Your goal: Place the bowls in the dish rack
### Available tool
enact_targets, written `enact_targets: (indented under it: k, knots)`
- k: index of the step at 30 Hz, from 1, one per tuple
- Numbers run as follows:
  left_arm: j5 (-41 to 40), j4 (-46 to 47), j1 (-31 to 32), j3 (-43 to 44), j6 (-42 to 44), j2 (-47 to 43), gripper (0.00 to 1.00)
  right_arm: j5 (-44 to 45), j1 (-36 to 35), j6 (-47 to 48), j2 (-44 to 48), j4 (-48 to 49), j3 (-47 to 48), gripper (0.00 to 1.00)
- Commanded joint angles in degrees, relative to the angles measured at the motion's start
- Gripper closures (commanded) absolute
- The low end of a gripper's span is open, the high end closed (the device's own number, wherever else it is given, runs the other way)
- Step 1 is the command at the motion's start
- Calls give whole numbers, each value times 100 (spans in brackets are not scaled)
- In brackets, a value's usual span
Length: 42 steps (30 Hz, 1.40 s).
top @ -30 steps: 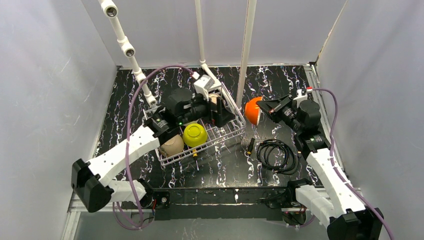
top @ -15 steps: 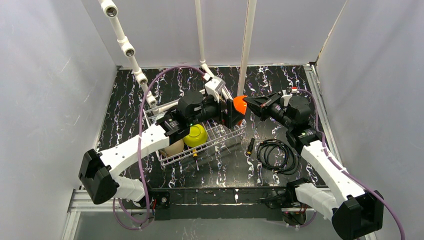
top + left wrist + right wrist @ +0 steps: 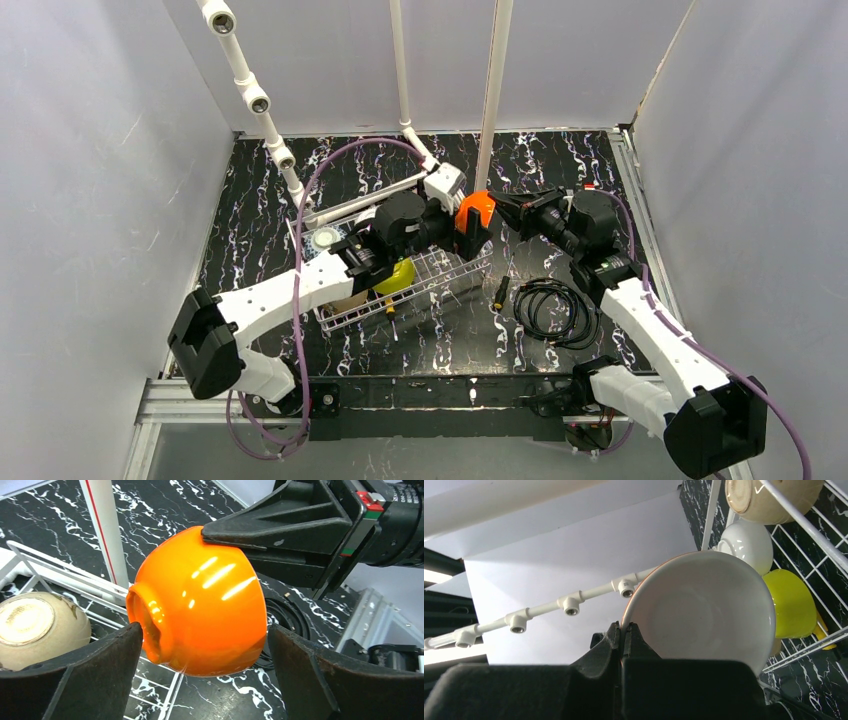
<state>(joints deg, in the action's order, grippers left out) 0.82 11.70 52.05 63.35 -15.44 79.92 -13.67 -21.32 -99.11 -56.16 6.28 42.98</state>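
The orange bowl [image 3: 476,210] hangs on its side in the air over the right end of the dish rack [image 3: 440,275]. My right gripper [image 3: 510,212] is shut on its rim; in the right wrist view the pinch [image 3: 624,627] sits at the edge of the bowl's white inside [image 3: 699,615]. My left gripper [image 3: 470,228] is open, one jaw on each side of the orange bowl [image 3: 200,600], with small gaps showing. In the rack lie a tan bowl [image 3: 35,627], a white bowl [image 3: 749,542] and a yellow-green bowl [image 3: 791,602].
A coil of black cable [image 3: 550,305] and a small black-and-yellow object [image 3: 500,293] lie right of the rack. An upright white pipe [image 3: 492,100] stands just behind the bowl. More white pipes [image 3: 255,100] rise at the back left.
My left arm moved a little right to the orange bowl. The right gripper carried the bowl left and back, and it now sits between the left jaws.
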Motion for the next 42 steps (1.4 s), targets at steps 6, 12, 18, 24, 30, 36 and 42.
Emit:
enact_targets:
  k: [6,12,18,24,30,36,42]
  knots:
    - [-1282,-459,443,550,1061,326,20,463,-200,-437,-247,-73,465,99]
    - [-1498,-1017,498,935,1059,710,44,526,-227,-559,-247,186,372,99]
    - [-1577,-947,498,876,1064,700,62,546,-232,-546,-243,180,304,99]
    - [-1678,-991,499,846,1061,662,68,508,-233,-345,-322,347,231,77]
    - [-1899,-1053,499,793,1243,591,69,436,-240,-99,-442,320,228,43]
    - [-2072,-1381,451,935,1501,608,69,658,-234,270,-331,-363,350,34]
    - [-2139,-1624,324,986,1709,516,69,1271,-235,698,191,-1304,374,30]
